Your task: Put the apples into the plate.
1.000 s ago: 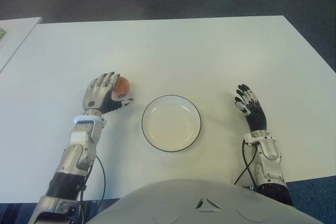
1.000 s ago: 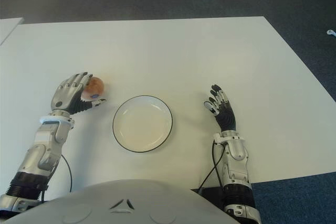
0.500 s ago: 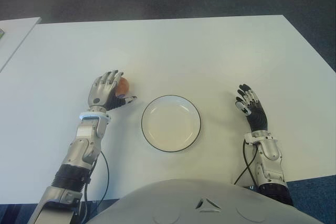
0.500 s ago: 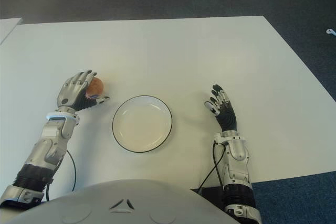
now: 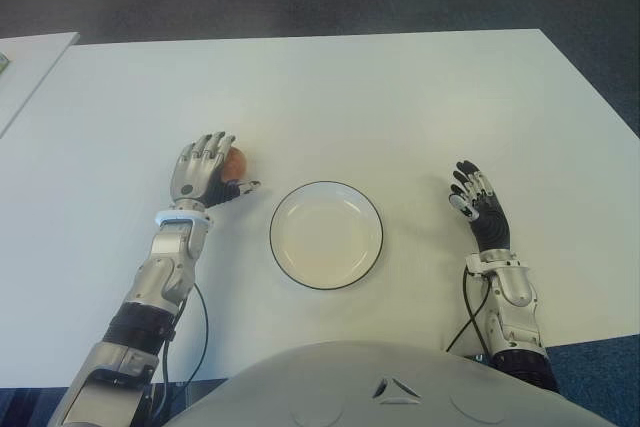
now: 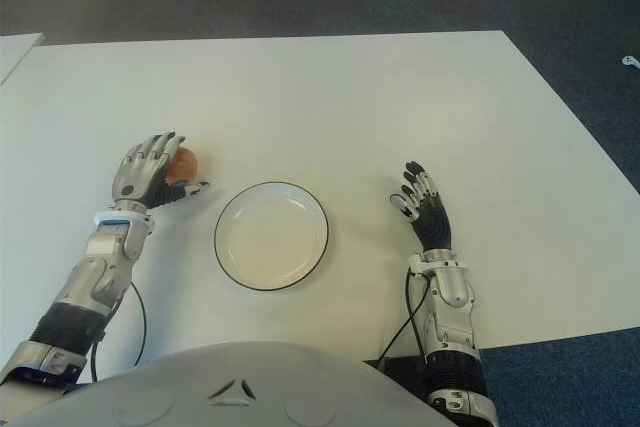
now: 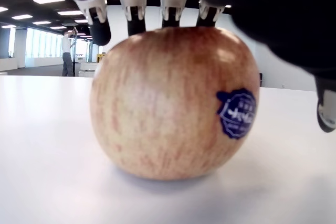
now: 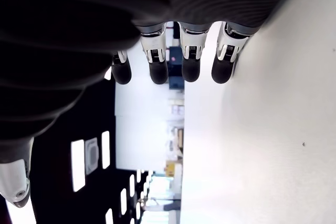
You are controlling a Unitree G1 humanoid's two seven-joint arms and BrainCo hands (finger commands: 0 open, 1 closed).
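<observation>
Nearest the body, a white plate, bare, between the two hands; out to its right, right hand idle, fingers spread and holding nothing; left hand cupped over the apple, fingers arched above, not clenched (fruit sits on the table); plate thumb-side of that hand; blue sticker, wording unreadable.

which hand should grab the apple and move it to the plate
Left. The left hand already arches over the apple, which sits on the table left of the plate. The right hand shows beyond the plate's other side.
</observation>
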